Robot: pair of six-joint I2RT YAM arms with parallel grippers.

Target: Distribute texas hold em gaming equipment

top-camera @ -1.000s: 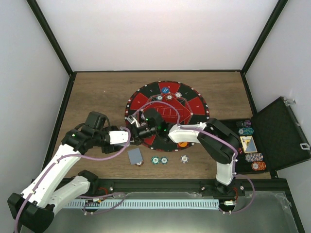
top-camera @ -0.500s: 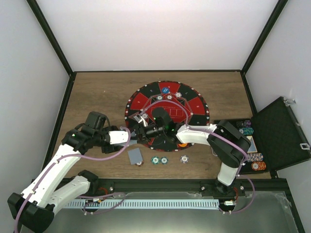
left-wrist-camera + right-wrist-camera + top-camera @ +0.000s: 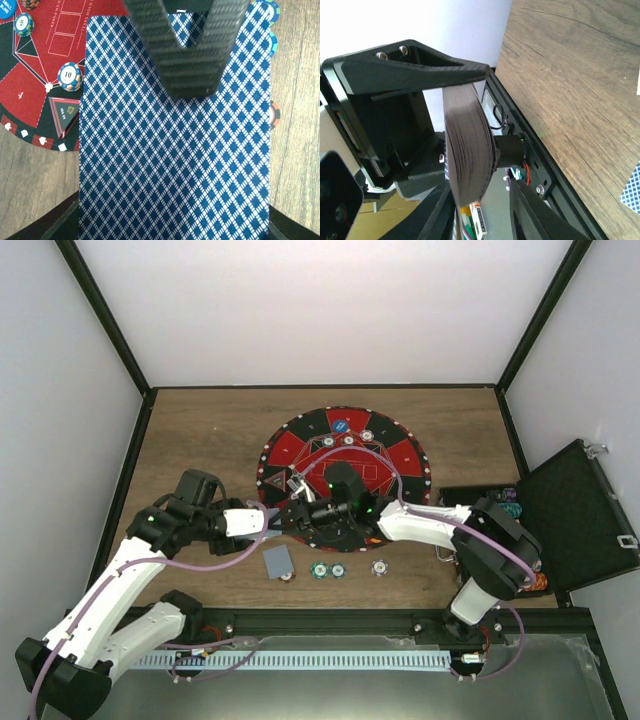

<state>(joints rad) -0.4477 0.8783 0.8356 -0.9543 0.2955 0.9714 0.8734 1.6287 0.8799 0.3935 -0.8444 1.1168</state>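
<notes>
Wood-grain table (image 3: 200,440) inside white walls carries a round mat (image 3: 400,455) at its middle and an open case (image 3: 575,510) at the right edge.

The left claw (image 3: 272,520) is clamped on a deck (image 3: 175,165) of blue-diamond-backed cards. Its fingers grip the deck by its two side edges, and the right wrist view shows the stack edge-on. The deck hangs over the mat's near-left rim. The right claw (image 3: 292,512) meets it there, partly open. Its fingers (image 3: 535,215) stand either side of the deck's free end. A gap shows between the stack and one finger, so no grip is visible. Whether the other finger touches I cannot tell.

Counts: one deck. One card (image 3: 278,560) lies face down on the wood near the front edge, with one chip peeking from under its near corner. Three chips (image 3: 320,570) lie to its right, two side by side and one apart. On the mat's far side sit one blue disc (image 3: 342,425) and three chips. The left wrist view shows one chip marked 10 just beside one triangular marker (image 3: 65,115) at the mat's rim. Chips in the case are mostly hidden by the right arm and cannot be counted.
</notes>
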